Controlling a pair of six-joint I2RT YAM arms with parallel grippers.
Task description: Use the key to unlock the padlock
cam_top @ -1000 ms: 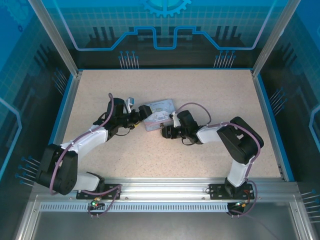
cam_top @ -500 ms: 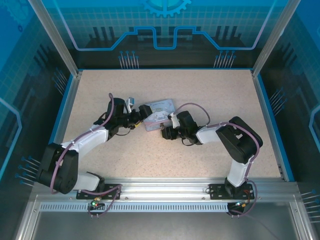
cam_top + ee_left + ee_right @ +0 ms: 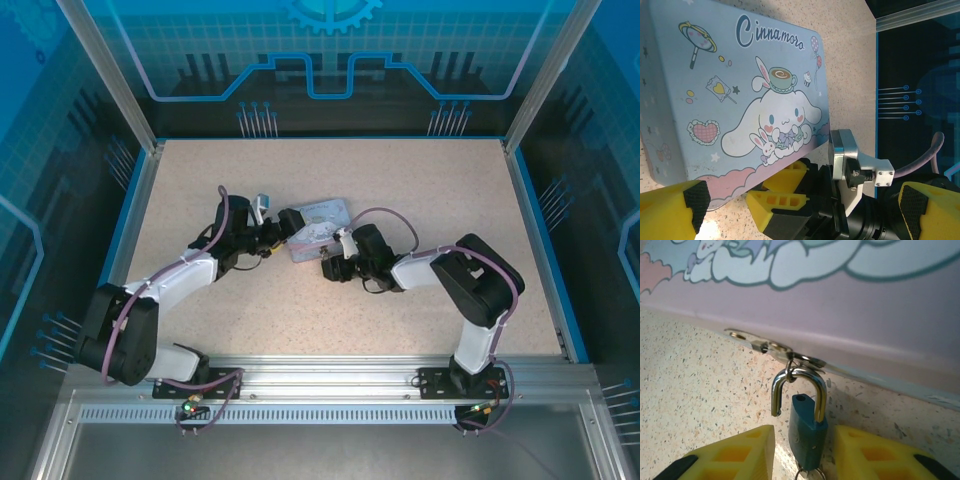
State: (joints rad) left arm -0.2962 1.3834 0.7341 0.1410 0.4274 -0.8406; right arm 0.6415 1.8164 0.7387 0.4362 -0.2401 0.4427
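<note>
From the overhead camera I see a speckled beige table (image 3: 430, 190) with a blue rim. It is boxed in by aluminium posts and blue see-through panels printed with circuit-style lines. Both arms reach in towards the middle, where a pale lavender tin (image 3: 322, 215) with a cartoon lid lies flat on the table.

The left gripper (image 3: 284, 226) sits at the tin's left end. On its wrist camera the yellow fingers (image 3: 675, 210) stand spread wide and hold nothing. The tin's lid lies ahead of them. One finger is close by the tin's near corner, though I cannot tell whether it touches.

The right gripper (image 3: 330, 263) is low at the tin's near long side. On its wrist camera the jaws are narrowed but apart, and the padlock (image 3: 807, 432) stands between them on the table, just beside the tin's wall. A thin strip of table shows on either side of its blue body, so neither finger clearly touches it.

The shackle (image 3: 799, 385) is hooked through a small ring (image 3: 807, 360) at the tin's lower edge. One leg sits in the body, and the other hangs free beside an open hole in the top of the body. A metal loop (image 3: 807, 473) shows under the body at the picture's edge; I cannot tell what it is.
</note>
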